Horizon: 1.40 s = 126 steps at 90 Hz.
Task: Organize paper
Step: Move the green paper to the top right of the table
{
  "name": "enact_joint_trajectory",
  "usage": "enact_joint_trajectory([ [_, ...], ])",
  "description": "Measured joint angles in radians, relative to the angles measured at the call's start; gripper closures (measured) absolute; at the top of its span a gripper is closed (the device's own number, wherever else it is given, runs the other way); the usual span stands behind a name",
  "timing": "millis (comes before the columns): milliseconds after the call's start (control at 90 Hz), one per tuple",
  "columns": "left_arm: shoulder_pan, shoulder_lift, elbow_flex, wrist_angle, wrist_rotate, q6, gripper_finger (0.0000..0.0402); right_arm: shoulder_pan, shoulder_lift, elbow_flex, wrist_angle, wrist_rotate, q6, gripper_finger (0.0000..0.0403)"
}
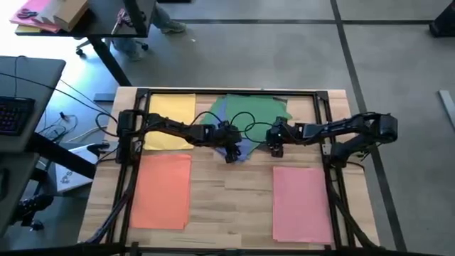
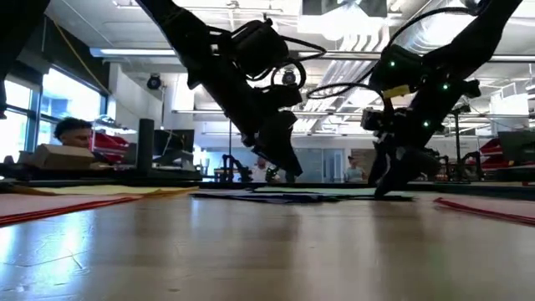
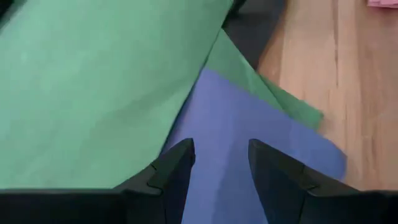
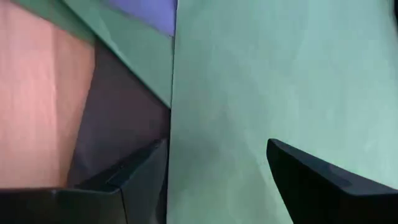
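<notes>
1. The unsorted paper is a loose fan of overlapping sheets at the middle of the table's far half: green sheets [image 1: 252, 110] on top, a blue sheet [image 1: 244, 148] poking out from beneath on the near side, and a dark grey sheet [image 4: 124, 137] under the green.

2. The relation the coming move turns on: the blue sheet [image 3: 249, 130] lies directly below and ahead of the left gripper [image 3: 221, 165], its free corner pointing away toward bare wood. The left fingers stand apart with blue showing between them — nothing is clamped. Its long axis seems to run diagonally under the green, though most of it is covered, so I can only judge this roughly.

3. The right gripper [image 4: 217, 171] hangs over a green sheet [image 4: 261, 93], straddling its long straight edge; one finger is over the dark grey, the other over green. Its fingers are spread wide and empty.

4. Both grippers are low over the pile in the high view — left gripper [image 1: 232, 152], right gripper [image 1: 276, 148] — and each is nearest its own side of the fan, the left nearer the blue, the right nearer the green.

5. Sorted sheets lie flat and apart from the pile: a yellow stack [image 1: 169, 121] at the far left, an orange stack [image 1: 162, 190] at the near left, a pink stack [image 1: 301, 203] at the near right.

6. No container holds any paper on the table [image 1: 231, 195]; the stacks rest straight on the wood.
</notes>
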Motion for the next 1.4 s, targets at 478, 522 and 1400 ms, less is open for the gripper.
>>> enact_joint_trajectory([
  [478, -0.035, 0.064, 0.0, -0.008, 0.029, -0.045, 0.0257, 0.002, 0.026, 0.106, -0.063, 0.23, -0.022, 0.0139],
  [522, -0.038, 0.072, 0.0, -0.009, 0.038, -0.05, 0.0257, 0.002, 0.028, 0.114, -0.066, 0.226, -0.02, 0.0139],
  [1400, -0.054, 0.082, 0.001, 0.006, 0.004, -0.104, 0.0257, -0.174, 0.143, 0.235, -0.147, 0.147, 0.289, 0.0398],
])
